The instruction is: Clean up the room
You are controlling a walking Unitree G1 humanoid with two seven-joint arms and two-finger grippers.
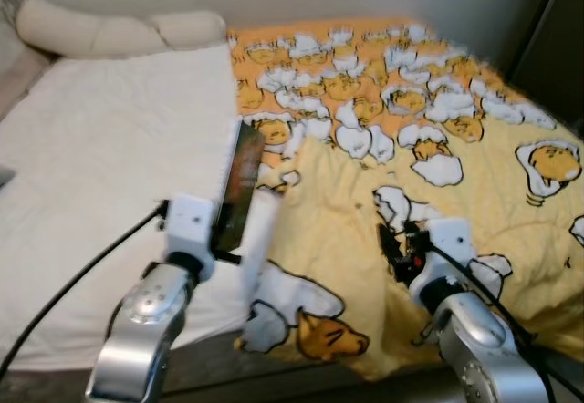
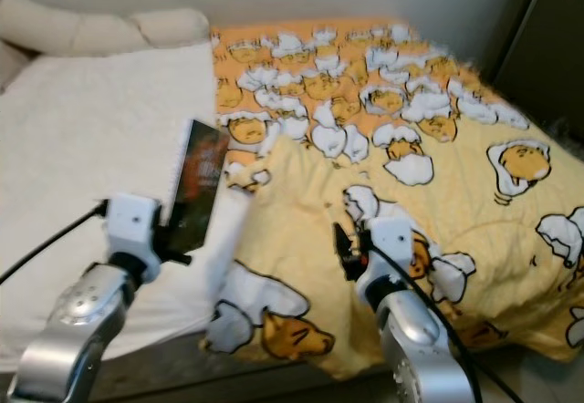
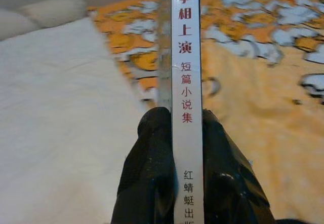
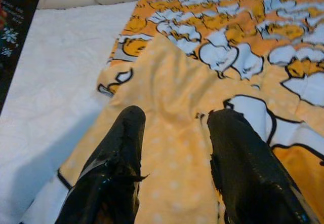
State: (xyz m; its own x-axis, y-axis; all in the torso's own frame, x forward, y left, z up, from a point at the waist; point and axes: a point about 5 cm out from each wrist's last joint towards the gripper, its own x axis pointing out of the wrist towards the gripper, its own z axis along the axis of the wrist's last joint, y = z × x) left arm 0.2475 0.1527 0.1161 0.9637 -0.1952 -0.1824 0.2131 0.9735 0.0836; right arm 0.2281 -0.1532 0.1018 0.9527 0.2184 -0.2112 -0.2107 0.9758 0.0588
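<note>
My left gripper (image 1: 230,225) is shut on a thin book (image 1: 240,184) with a dark cover, held upright above the bed's near edge. In the left wrist view its white spine (image 3: 186,82) with red Chinese characters stands between my two black fingers (image 3: 147,168). My right gripper (image 1: 394,243) hovers open just over the yellow blanket (image 1: 438,175), which is printed with egg characters; its fingers (image 4: 114,168) are spread with nothing between them. The blanket's near corner is folded back over itself.
A white sheet (image 1: 109,175) covers the bed's left half, with cream pillows (image 1: 119,29) at the head by the wall. A dark piece of furniture (image 1: 557,47) stands at the far right. The bed's front edge (image 1: 210,353) lies just below my arms.
</note>
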